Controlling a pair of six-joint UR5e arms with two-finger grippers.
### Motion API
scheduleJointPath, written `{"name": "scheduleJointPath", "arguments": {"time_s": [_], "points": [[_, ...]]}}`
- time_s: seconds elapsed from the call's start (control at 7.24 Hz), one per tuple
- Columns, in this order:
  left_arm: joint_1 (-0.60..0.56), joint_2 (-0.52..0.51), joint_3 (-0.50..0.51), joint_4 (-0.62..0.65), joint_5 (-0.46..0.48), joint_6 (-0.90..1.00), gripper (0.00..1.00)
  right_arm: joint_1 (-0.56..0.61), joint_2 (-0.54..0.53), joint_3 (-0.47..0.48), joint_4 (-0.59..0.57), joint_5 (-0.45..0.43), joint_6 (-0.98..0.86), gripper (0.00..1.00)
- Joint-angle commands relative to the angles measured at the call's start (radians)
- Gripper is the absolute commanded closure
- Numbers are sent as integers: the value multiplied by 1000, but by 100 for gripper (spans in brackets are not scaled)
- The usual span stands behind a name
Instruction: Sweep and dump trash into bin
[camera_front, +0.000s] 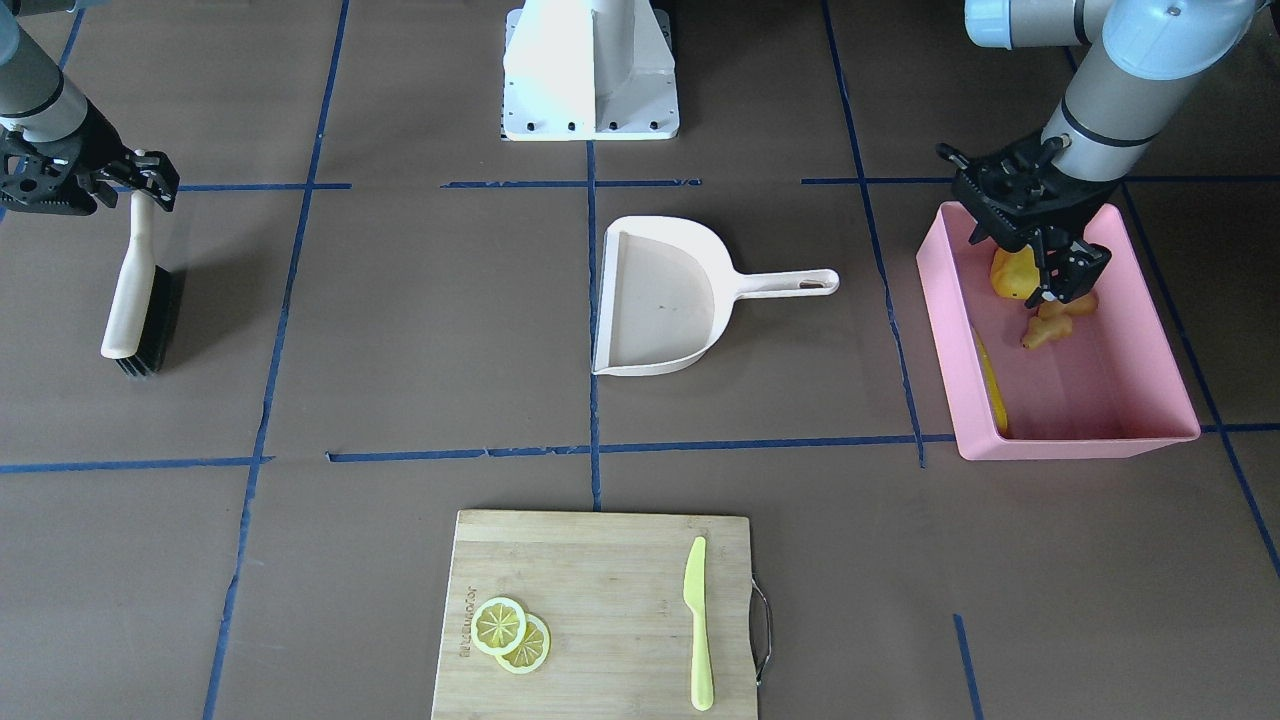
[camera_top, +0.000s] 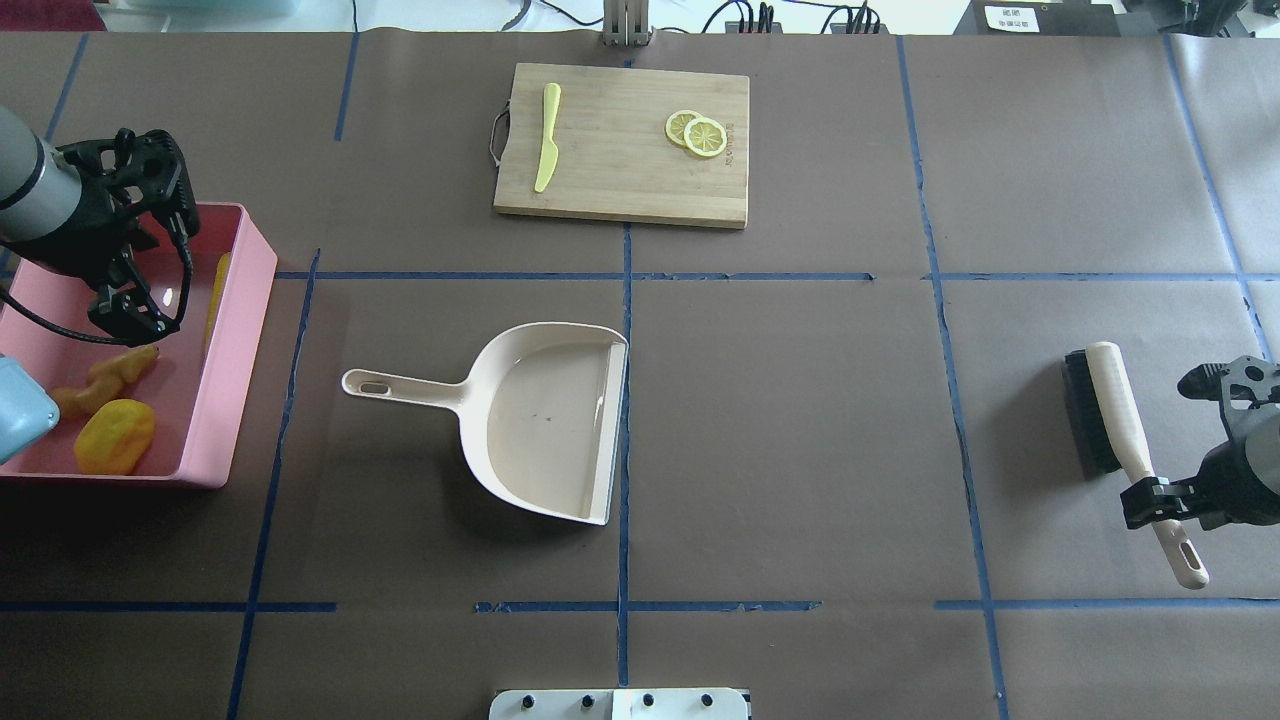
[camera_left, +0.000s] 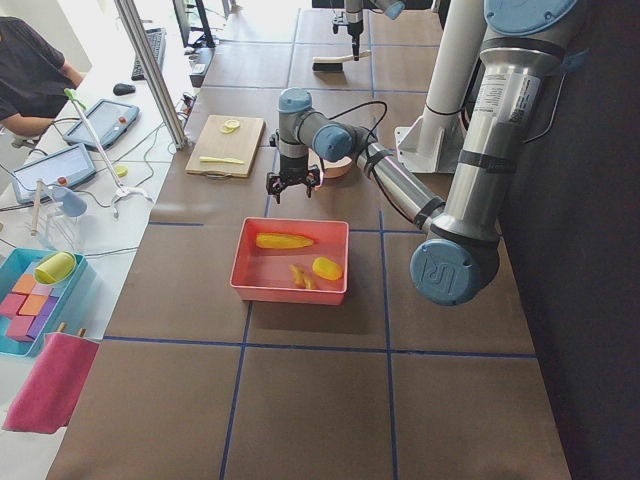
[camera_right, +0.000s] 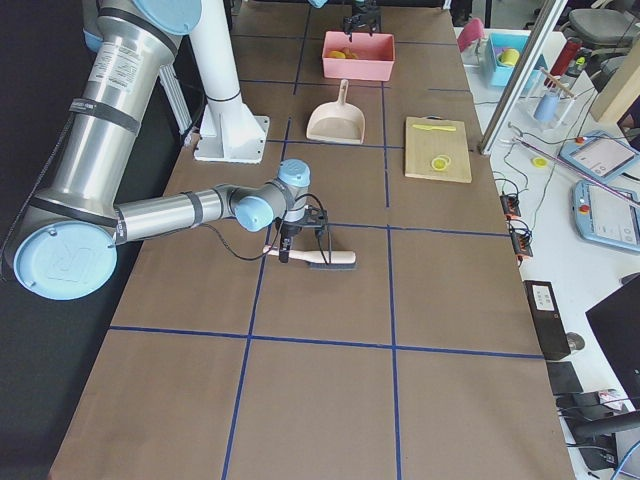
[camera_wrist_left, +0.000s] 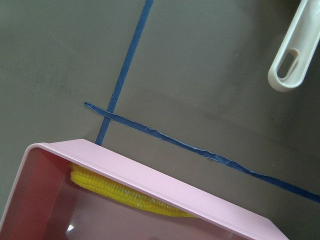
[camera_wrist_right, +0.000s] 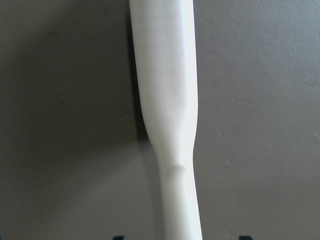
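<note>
The pink bin (camera_front: 1080, 435) stands at the table's end on my left. In it lie the corn cob (camera_front: 992, 385) along one wall, the yellow pepper lump (camera_front: 1010, 275) and the ginger root (camera_front: 1050, 325). My left gripper (camera_front: 1068, 285) hangs over the bin on the corn cob's side, open and empty. The left wrist view shows the bin's rim (camera_wrist_left: 165, 182) and the corn cob (camera_wrist_left: 125, 192). My right gripper (camera_top: 1155, 497) straddles the white handle of the brush (camera_top: 1115, 410), which lies on the table. In the right wrist view there are gaps on both sides of the handle (camera_wrist_right: 167, 100).
The beige dustpan (camera_top: 545, 420) lies empty mid-table, its handle toward the bin. A wooden cutting board (camera_top: 620, 145) at the far edge carries lemon slices (camera_top: 697, 132) and a yellow-green knife (camera_top: 546, 150). The robot base (camera_front: 590, 70) stands at the near edge.
</note>
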Motion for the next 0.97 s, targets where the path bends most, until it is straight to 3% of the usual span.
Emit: {"name": "scheduleJointPath", "arguments": {"time_s": [0.0, 0.28, 0.55, 0.83], "points": [[-137, 26, 9, 82, -1, -1, 0, 183, 3, 37, -2, 173, -15, 0], [-322, 88, 67, 86, -17, 2, 0, 304, -3, 14, -14, 205, -138, 0], [-519, 111, 246, 84, -182, -1, 0, 434, -23, -54, -16, 206, -360, 0], [-668, 110, 386, 81, -201, -36, 0, 587, -25, -93, -105, 206, -612, 0]]}}
